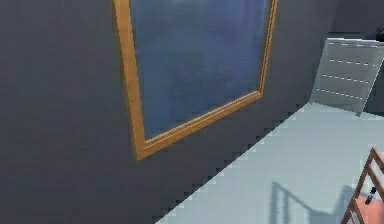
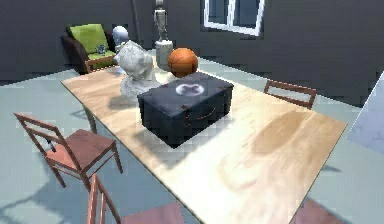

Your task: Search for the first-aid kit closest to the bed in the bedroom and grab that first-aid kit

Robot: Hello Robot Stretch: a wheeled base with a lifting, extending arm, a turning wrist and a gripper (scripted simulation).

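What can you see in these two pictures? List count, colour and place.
table: one, light wood, middle of arm side view
case: one, black, on the table
ball: one, orange, behind the case
bust: one, white, left of the ball
tall ornament: one, pale, table's far end
chairs: at least three, reddish wood, around the table
armchair: one, dark with green cushion, far wall
window: one, white frame, far wall
picture: one, bluish in wooden frame, forward view's dark wall
dresser: one, white, forward view's right
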